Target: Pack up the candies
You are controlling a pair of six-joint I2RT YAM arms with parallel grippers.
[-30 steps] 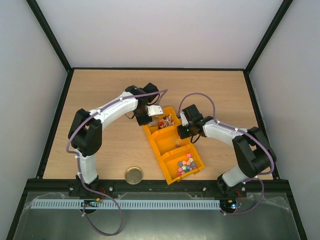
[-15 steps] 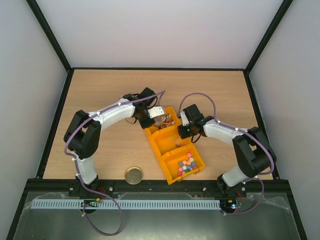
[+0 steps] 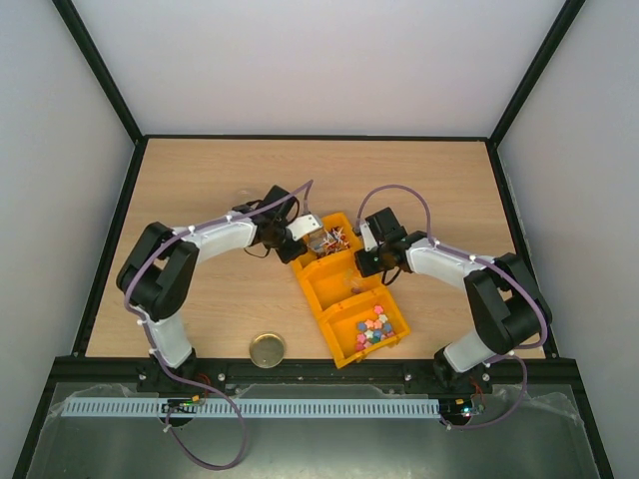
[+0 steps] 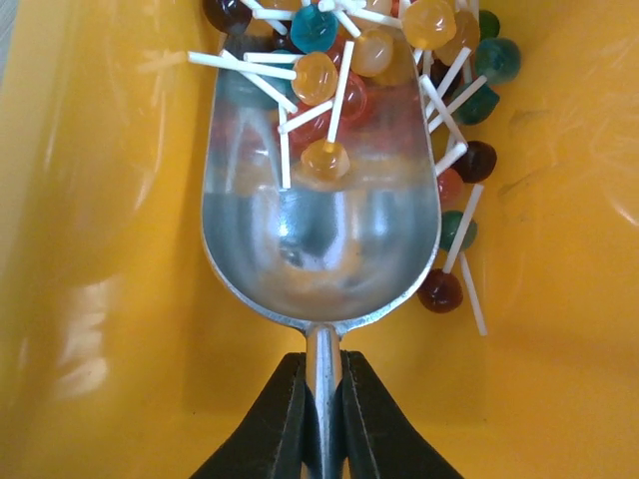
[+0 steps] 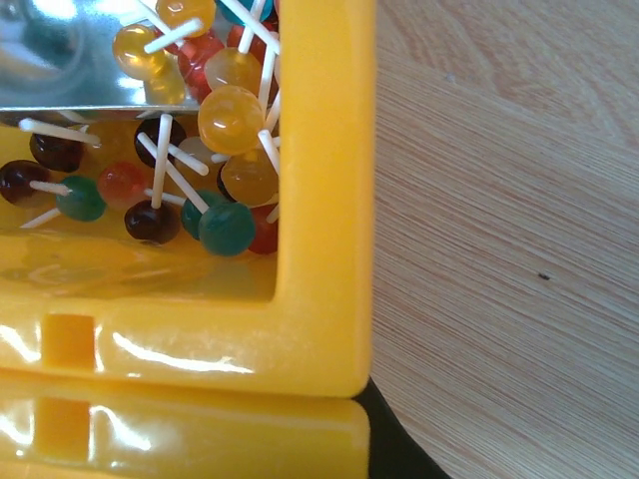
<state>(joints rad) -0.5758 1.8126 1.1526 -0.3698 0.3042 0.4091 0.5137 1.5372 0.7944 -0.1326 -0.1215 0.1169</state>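
Three yellow bins (image 3: 312, 284) sit in a row on the table. The far bin holds lollipop candies (image 3: 337, 238), reddish, orange, green and dark with white sticks. The near bin holds bright pink, blue, green and yellow lumps (image 3: 371, 329). My left gripper (image 3: 300, 238) is shut on the handle of the silver scoop (image 4: 319, 249), which lies inside the far bin with its mouth pushed into the lollipops (image 4: 324, 158); a few are in its bowl. My right gripper (image 3: 367, 261) is at the middle bin's rim (image 5: 324, 249), with one black finger (image 5: 399, 449) against the outer wall.
A round gold lid (image 3: 267, 350) lies on the wooden table near the front edge, left of the bins. The middle bin (image 3: 321, 296) is between the two candy bins. Black frame rails border the table.
My left arm has swung lower and to the left, laying the scoop flatter and pushing it into the far bin's lollipops. The right arm has stayed in place.
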